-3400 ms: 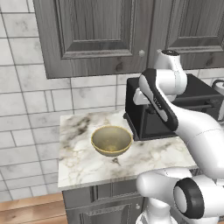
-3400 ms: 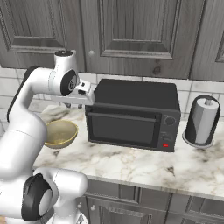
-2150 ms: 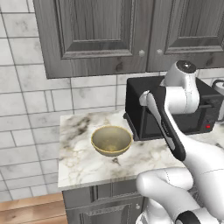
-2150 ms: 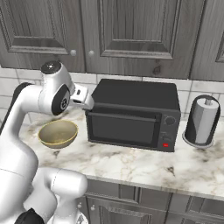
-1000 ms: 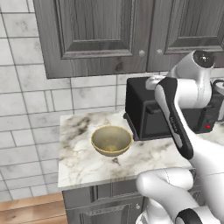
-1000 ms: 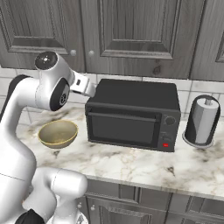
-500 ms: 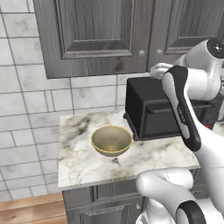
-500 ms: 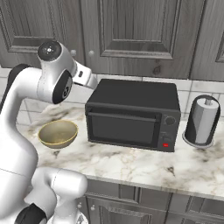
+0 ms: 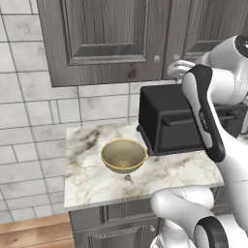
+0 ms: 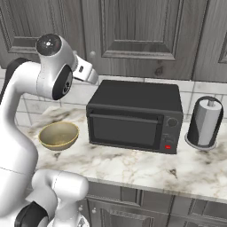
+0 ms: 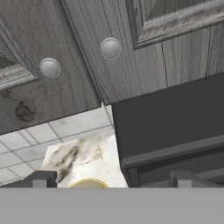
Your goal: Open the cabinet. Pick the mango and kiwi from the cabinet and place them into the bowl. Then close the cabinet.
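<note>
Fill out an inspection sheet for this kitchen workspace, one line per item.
Surface: marble counter, with the bowl and appliances standing on it.
Job's things: cabinet with both doors shut; two round knobs side by side at the doors' meeting edges. Bowl empty, left of the oven. Mango and kiwi: nothing seen.
Clutter: black toaster oven, door shut; paper towel roll on its right.
Grippers: gripper open, holding nothing, raised above the counter and pointed at the knobs, not touching them.
Cables: nothing seen.
Surroundings: tiled wall behind the counter, lower cabinets beneath, wood floor.
</note>
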Motion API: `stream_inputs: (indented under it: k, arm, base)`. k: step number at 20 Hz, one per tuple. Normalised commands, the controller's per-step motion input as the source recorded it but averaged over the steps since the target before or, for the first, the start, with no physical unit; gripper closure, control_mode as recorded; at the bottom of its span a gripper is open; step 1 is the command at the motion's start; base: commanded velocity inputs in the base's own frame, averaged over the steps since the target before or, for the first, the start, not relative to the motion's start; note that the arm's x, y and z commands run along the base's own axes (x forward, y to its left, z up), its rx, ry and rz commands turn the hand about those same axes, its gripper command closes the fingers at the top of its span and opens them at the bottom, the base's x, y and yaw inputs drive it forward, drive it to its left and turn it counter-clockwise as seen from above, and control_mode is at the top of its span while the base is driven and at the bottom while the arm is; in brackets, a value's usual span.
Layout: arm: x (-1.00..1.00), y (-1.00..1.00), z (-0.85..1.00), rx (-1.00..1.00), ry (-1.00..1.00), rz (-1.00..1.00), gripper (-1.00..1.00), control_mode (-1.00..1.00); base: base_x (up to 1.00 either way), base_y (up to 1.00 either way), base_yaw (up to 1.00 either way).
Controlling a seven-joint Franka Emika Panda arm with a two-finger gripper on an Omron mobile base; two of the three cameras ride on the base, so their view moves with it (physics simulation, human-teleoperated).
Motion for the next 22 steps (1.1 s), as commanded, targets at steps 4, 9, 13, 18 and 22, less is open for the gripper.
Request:
stream_inputs:
  k: [4, 9, 13, 18, 22]
  arm:
    - [0.00, -0.03, 0.23, 0.03, -0.05, 0.00, -1.00, -1.00]
    - [0.00, -0.01, 0.09, 0.00, -0.08, -0.02, -1.00, -1.00]
    - [0.00, -0.02, 0.03, 0.00, -0.11, -0.02, -1.00, -1.00]
    - [0.00, -0.08, 0.10, 0.00, -0.07, -0.02, -1.00, -1.00]
    - [0.00, -0.15, 0.12, 0.02, 0.00, -0.03, -1.00, -1.00]
  base:
    - [0.00, 0.00, 0.00]
    - [0.00, 0.00, 0.00]
    - [0.00, 0.00, 0.00]
    - [0.00, 0.00, 0.00]
    - [0.00, 0.00, 0.00]
